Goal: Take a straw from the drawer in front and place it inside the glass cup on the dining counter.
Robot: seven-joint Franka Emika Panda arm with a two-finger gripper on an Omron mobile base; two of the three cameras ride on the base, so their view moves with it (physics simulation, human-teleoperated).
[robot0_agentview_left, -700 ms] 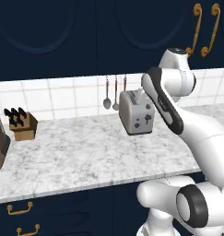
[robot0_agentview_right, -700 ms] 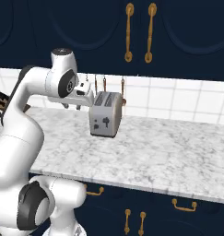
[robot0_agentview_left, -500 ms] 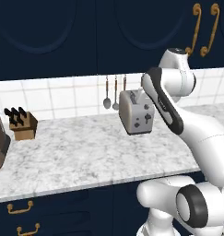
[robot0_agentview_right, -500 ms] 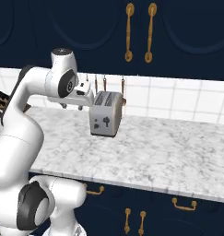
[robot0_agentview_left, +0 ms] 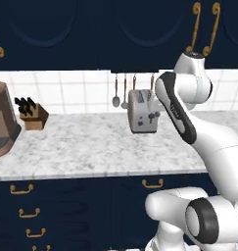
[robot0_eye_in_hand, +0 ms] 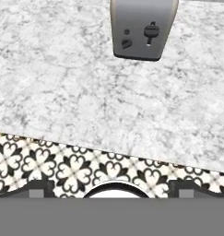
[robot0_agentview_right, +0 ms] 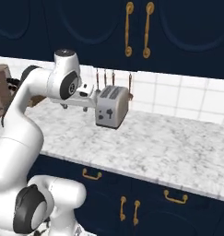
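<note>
Your gripper (robot0_eye_in_hand: 111, 188) is hovering over marble worktop (robot0_eye_in_hand: 62, 83), fingertips sitting apart; toaster (robot0_eye_in_hand: 142, 28) lying at 12 o'clock.

Grey toaster (robot0_agentview_left: 143, 111) standing on the marble desk (robot0_agentview_left: 86, 147) below four hanging utensils (robot0_agentview_left: 124, 91); wooden knife block (robot0_agentview_left: 32, 114) farther left; brass-handled navy cabinets (robot0_agentview_right: 136, 29) above; patterned floor tiles (robot0_eye_in_hand: 72, 166) beside the desk edge.

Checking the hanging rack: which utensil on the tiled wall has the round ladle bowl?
The leftmost hanging utensil, beside the toaster; its neighbours end narrower.
</note>
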